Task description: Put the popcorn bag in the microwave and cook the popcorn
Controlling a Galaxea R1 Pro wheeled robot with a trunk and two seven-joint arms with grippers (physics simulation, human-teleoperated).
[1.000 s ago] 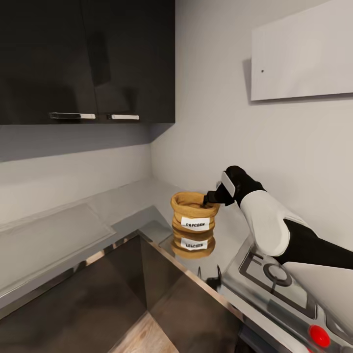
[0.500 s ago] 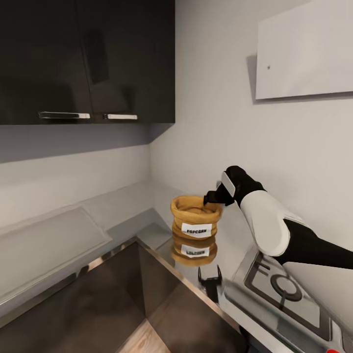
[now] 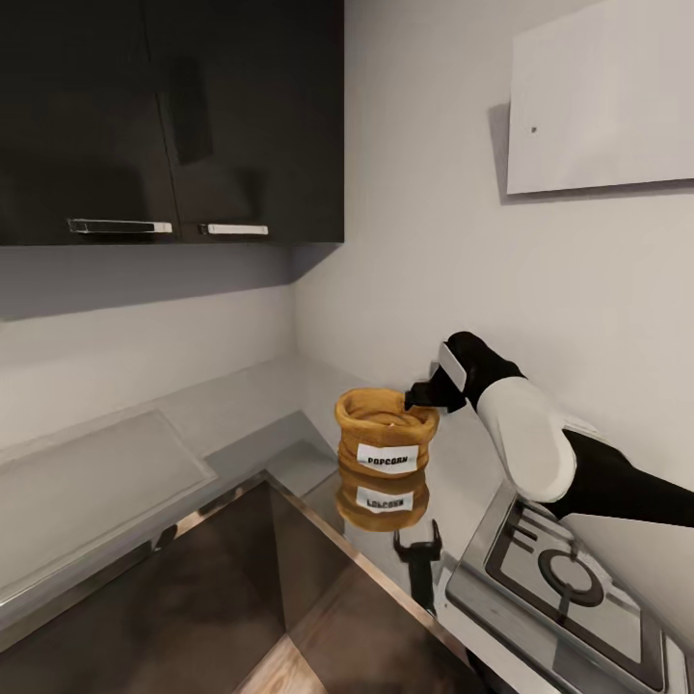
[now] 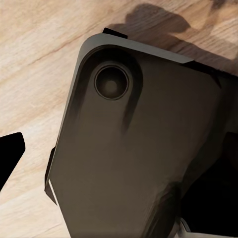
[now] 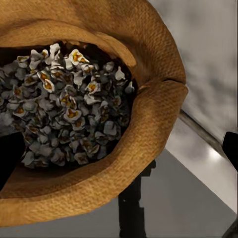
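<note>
The popcorn bag, a tan burlap sack with a white POPCORN label, stands upright on the glossy grey countertop in the corner. My right gripper is at the sack's rolled rim on its right side. The right wrist view looks into the popcorn bag at a heap of whitish popcorn. The right gripper is open, one finger over the inside and the other outside the rim. In the left wrist view one dark finger of the left gripper hangs over the wood floor. The microwave is out of view.
A gas hob lies on the counter just right of the sack, under my right arm. Dark upper cabinets hang above the left stretch of counter. A white panel is on the right wall. The robot's dark base is below the left gripper.
The head view has shifted a little, sliding the hob towards the lower right. My right gripper has stayed at the sack's rim, and the sack still stands on the counter.
</note>
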